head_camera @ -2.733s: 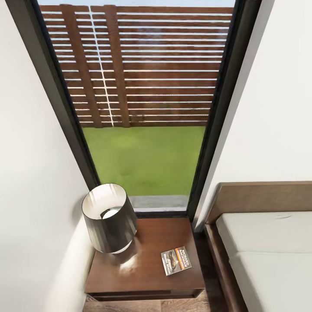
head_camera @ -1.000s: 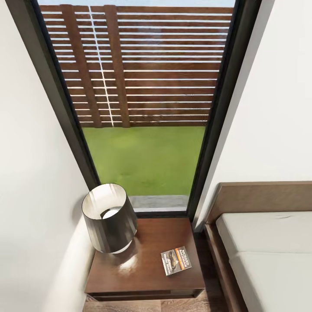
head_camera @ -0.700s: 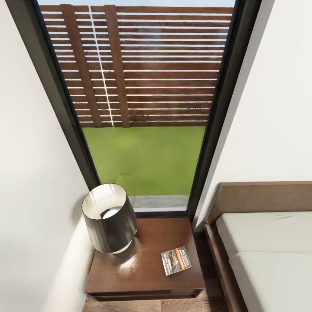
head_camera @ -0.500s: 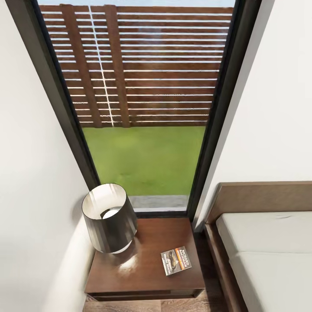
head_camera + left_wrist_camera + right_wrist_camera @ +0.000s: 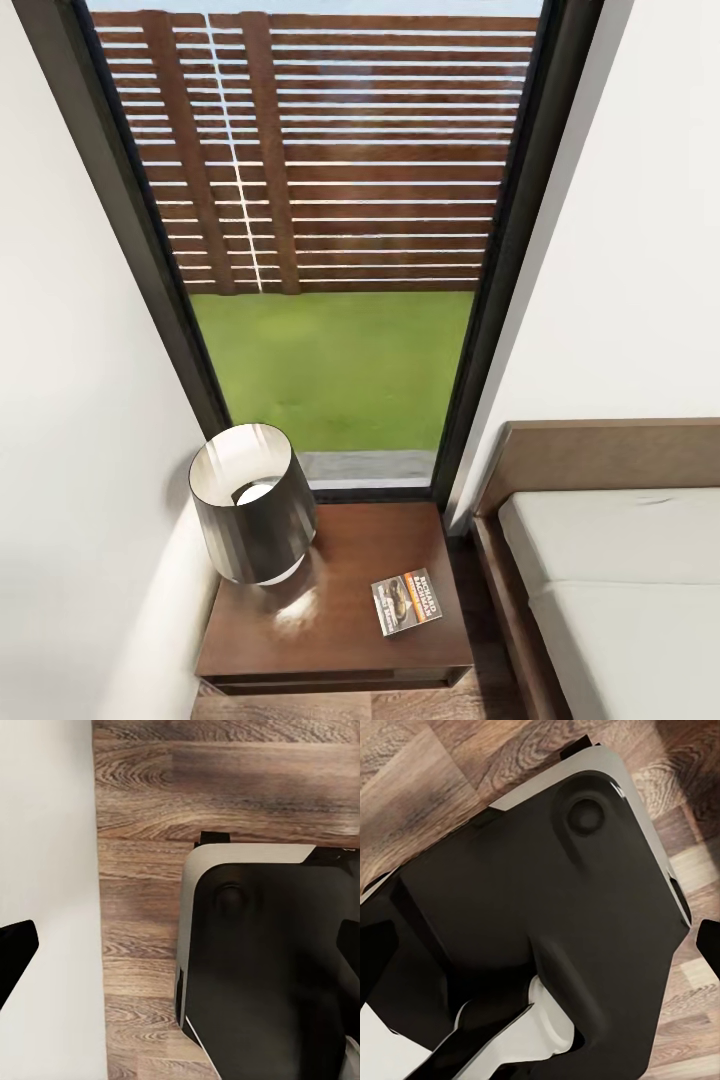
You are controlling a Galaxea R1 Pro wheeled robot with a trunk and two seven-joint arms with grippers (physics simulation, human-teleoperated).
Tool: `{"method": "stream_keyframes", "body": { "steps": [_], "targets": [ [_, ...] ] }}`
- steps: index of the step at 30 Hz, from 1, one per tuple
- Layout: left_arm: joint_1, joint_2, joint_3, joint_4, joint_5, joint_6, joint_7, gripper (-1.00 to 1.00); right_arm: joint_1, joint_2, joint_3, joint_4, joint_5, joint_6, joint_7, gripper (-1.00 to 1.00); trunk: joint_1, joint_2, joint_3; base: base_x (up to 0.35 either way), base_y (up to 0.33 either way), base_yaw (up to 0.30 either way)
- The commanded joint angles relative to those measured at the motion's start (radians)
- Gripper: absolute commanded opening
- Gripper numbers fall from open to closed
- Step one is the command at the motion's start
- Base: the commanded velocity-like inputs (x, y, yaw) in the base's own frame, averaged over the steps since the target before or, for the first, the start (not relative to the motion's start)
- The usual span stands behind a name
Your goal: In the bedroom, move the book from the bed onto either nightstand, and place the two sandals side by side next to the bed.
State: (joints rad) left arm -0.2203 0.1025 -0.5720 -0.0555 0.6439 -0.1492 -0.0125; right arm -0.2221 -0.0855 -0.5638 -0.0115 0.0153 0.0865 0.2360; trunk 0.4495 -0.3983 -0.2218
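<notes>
Head view: book flat on nightstand, orange-toned cover, white lettering; gripper states unclear.

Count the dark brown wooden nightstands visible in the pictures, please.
1. The dark brown glossy wooden nightstand stands under the window, left of the bed, carrying a lamp and the small paperback book. Another may be hidden.

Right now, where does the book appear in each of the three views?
Head view: the book lies flat on the nightstand, on its bed-side half, right of the lamp.
Left wrist view: not in it.
Right wrist view: not in it.
Shared landmark: the wood-plank floor.
</notes>
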Motion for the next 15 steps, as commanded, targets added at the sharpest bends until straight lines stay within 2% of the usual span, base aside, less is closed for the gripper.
{"method": "stream_keyframes", "body": {
  "steps": [1, 15],
  "targets": [
    [-0.001, 0.000, -0.008, 0.000, 0.010, -0.003, -0.001, 1.00, 0.000, 0.000, -0.005, -0.001, 0.002, 0.006, 0.003, 1.00, 0.000, -0.002, -0.002, 0.000, 0.000, 0.000],
    [-0.001, 0.000, -0.008, 0.000, 0.010, -0.003, -0.001, 1.00, 0.000, 0.000, -0.005, -0.001, 0.002, 0.006, 0.003, 1.00, 0.000, -0.002, -0.002, 0.000, 0.000, 0.000]
  ]
}}
